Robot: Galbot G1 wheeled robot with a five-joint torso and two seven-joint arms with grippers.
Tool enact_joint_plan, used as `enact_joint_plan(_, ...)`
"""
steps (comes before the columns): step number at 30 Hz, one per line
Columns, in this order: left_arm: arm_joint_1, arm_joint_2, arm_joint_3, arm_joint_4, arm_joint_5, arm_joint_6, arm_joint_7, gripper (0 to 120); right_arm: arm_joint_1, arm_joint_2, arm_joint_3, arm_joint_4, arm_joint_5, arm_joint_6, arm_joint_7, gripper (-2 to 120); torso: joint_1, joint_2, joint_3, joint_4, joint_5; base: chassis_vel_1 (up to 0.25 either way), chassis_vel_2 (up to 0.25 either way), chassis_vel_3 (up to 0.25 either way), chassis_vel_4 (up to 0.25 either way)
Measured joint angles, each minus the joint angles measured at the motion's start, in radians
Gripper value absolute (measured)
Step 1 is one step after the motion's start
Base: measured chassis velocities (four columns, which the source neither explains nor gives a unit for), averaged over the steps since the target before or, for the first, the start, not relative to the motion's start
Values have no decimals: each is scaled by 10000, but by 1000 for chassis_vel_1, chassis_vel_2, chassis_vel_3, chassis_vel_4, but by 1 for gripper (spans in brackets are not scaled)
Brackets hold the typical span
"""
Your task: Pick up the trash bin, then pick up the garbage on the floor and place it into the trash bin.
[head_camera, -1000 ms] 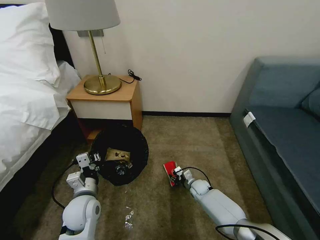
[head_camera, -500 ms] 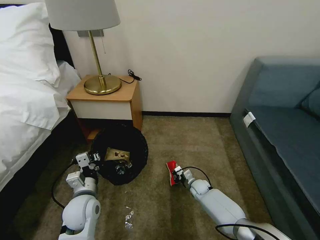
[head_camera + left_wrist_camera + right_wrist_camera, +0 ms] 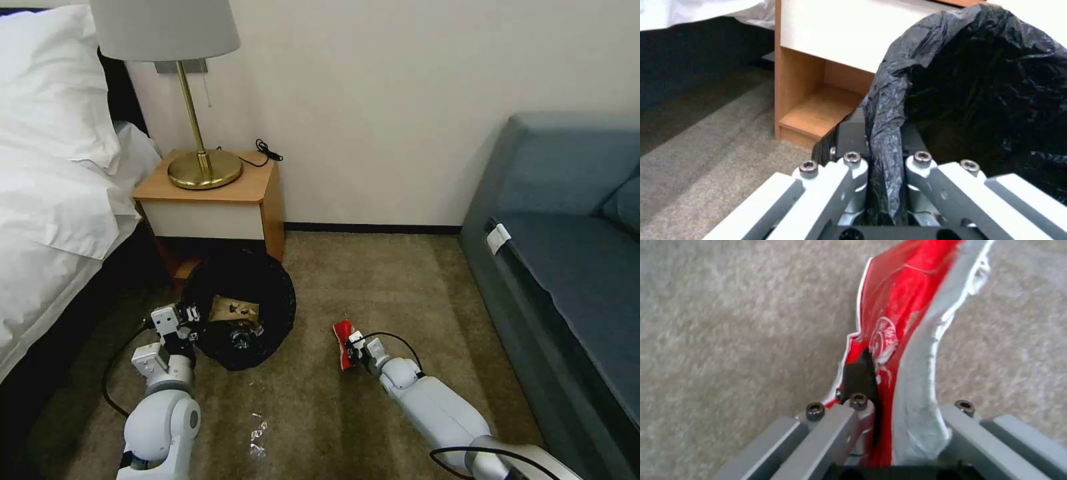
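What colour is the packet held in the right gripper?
Red with white edging and white print; the right wrist view shows the packet best, clamped in the right gripper.

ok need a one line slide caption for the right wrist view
Right gripper shut on the red snack packet, pinching its lower edge above the beige carpet.
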Motion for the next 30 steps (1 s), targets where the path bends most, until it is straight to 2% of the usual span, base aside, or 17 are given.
enact_joint_plan(7,-158,81,-39,61,-193,13,-7,4,-76,-322,987,1454,310,-173,412,1,1,0,0,-1,1,0,0,0,0)
enact_joint_plan(19,-142,70,17,110,-191,34,-2,4,-57,-325,2175,2422,439,95,832,1,1,0,0,-1,2,0,0,0,0)
enact_joint_plan(30,17,87,-25,147,-249,-26,41,4,392,-224,2318,5182,1255,229,2182,1,1,0,-1,1,-1,0,0,0,0)
